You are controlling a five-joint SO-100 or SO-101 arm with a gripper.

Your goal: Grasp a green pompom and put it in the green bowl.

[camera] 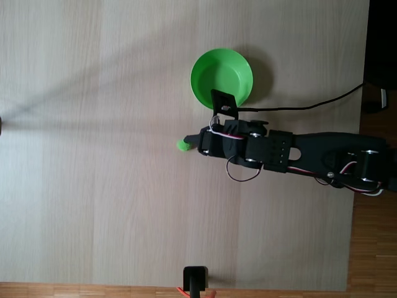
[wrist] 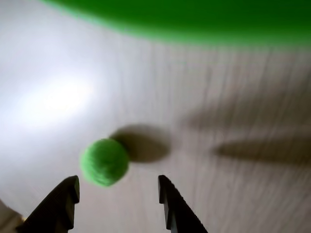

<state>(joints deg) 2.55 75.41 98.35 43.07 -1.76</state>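
Approach step: green pompom (wrist: 104, 162) not yet grasped.
Jaws held released short of it; advance and closure are needed, green bowl (camera: 221, 77) beyond.

Wrist view blurry w/ glare, fixed view sharp, soft shadows

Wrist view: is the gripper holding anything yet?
Nothing is held. The gripper is open, and the green pompom lies on the table just ahead of its fingertips.
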